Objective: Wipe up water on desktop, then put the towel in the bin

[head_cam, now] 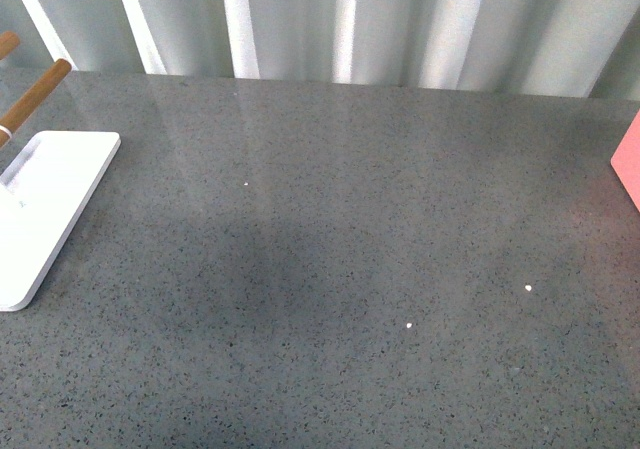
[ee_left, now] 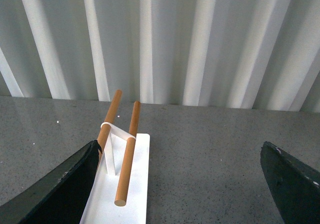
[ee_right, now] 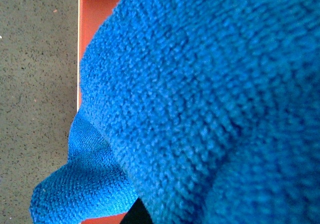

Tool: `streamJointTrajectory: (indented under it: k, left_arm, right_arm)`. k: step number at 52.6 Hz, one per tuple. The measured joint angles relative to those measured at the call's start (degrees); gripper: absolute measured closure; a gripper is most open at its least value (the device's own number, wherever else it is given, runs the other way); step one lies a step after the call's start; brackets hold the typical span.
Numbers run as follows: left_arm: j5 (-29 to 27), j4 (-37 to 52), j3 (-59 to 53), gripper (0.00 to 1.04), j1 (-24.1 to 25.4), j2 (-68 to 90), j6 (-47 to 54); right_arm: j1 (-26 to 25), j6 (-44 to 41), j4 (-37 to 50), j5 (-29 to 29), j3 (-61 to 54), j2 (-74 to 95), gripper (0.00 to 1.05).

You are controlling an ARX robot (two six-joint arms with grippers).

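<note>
1. The last step is judged to be in hand. In the right wrist view the towel [ee_right: 200, 109] hangs over a red bin [ee_right: 97, 14], which stands at the right edge of the desktop [head_cam: 330, 269]. Whether cloth and bin are touching cannot be told.
2. No puddle can be made out on the desktop in the front view, so the wiping is taken as done.
3. The right claw is partly hidden by the cloth, but it is clamped on the towel.
4. The left claw [ee_left: 178, 146] is spread wide with nothing in it, and is pointed at a white board [head_cam: 45, 199] near the desktop's left edge.
5. For the next move, a release above the bin's opening is called for. One trailing corner of the towel appears to lie across the bin's rim toward the desktop, so it could be left outside.
6. The towel is soft, looped microfibre, bright blue, bunched and floppy. The desktop is hard, grey, speckled and faintly glossy. The board is smooth and flat with rounded corners, and two round wooden rods [ee_left: 125, 169] are carried on it. A pale ribbed wall [ee_left: 200, 44] is seen behind.
</note>
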Motion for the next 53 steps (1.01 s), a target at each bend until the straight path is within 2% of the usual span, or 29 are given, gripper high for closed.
streamJointTrajectory:
  k: [19,40,47,53]
  left_arm:
    - [0.0,0.0,0.0,0.07,0.0,0.0,0.0]
    - [0.0,0.0,0.0,0.07,0.0,0.0,0.0]
    - [0.0,0.0,0.0,0.07,0.0,0.0,0.0]
    - [0.0,0.0,0.0,0.07,0.0,0.0,0.0]
  right_arm:
    - [-3.9,-0.7,2.1,-2.4,-6.7,-0.2,0.99]
    - [-7.0,-2.3,3.8,-3.8,-8.5,-0.2,0.99]
    - [-7.1,-2.4,3.8,-3.9,-8.6,-0.2,0.71]
    - [-7.1,-2.4,3.8,-3.9,-8.6,-0.2,0.55]
